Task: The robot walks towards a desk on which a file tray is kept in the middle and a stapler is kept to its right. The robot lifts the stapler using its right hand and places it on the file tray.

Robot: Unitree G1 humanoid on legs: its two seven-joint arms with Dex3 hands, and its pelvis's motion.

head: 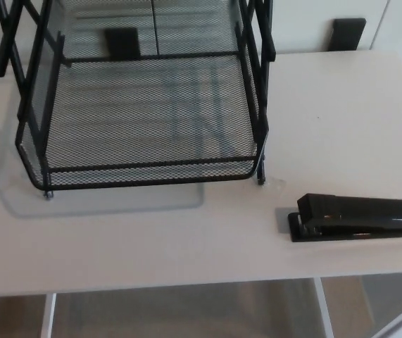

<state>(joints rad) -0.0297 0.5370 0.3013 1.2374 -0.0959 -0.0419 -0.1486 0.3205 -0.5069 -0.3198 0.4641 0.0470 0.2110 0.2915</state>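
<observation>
Head view, items: file tray (pixel 151 166), black mesh, middle of the surface (pixel 151 239); stapler (pixel 359 217), black, lying flat to the tray's right, apart from it. Neither hand shows; I cannot tell how the fingers stand. Step, by my reckoning: reach pending. Next: right hand down over the stapler.

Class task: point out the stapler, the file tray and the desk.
stapler (pixel 361 211), head view, middle of its top arm.
file tray (pixel 151 166), head view, front rim of mesh.
desk (pixel 341 120), head view, bare top beside tray.
</observation>
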